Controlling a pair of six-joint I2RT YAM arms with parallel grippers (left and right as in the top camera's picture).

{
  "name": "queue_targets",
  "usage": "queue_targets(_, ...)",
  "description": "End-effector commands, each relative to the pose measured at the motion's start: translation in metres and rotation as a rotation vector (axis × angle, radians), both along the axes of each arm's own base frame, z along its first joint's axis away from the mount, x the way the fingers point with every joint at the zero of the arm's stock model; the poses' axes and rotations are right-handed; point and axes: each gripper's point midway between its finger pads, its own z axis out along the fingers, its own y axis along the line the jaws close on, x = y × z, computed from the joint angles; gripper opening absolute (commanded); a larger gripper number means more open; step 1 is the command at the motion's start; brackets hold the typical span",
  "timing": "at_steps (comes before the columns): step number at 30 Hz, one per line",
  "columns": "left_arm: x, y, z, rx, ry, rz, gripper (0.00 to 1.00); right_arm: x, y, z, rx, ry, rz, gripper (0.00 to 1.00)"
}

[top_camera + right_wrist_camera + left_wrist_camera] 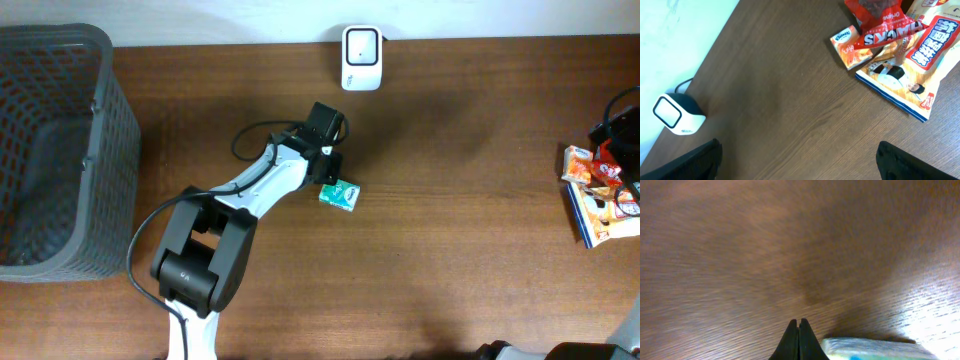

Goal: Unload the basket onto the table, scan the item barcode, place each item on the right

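**Overhead.** A dark mesh basket [60,150] stands far left of the white scanner [361,58]. Its inside looks empty. The green box [340,194] lies flat on the table [450,270], on the robot's side of the scanner and slightly left of it. Its long axis runs roughly left to right, with the right end tipped a little toward the robot. Its label is too small to read. The left gripper [328,172] is at the box's left end. A pile of snack packets [600,195] lies far right of the scanner.

**Left wrist.** The 2 fingers [792,342] are pressed together with nothing between them. The box [875,350] is just beside them, on their right.

**Right wrist.** The right gripper [800,167] is spread wide, its 2 fingers at the lower corners, and it holds nothing. The scanner [677,115] is at the left. Across the table from it lie a red packet [880,25] printed "HACKS", a small orange packet [852,47] and a flat white packet [897,82] with a cartoon figure.
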Motion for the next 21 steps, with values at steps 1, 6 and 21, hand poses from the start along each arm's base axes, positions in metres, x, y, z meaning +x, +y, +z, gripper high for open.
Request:
queue_targets(1,-0.015,-0.017,-0.014,-0.072,0.087,-0.071,0.02,0.000,-0.001,0.000,0.003,-0.002,-0.005,0.99)
queue_targets(6,-0.046,-0.010,-0.023,-0.061,0.227,-0.082,0.00,0.000,-0.001,0.000,0.003,-0.002,-0.005,0.98)
queue_targets(21,-0.095,-0.069,0.007,-0.442,0.487,-0.192,0.00,0.000,-0.001,0.000,0.003,-0.002,-0.005,0.98)
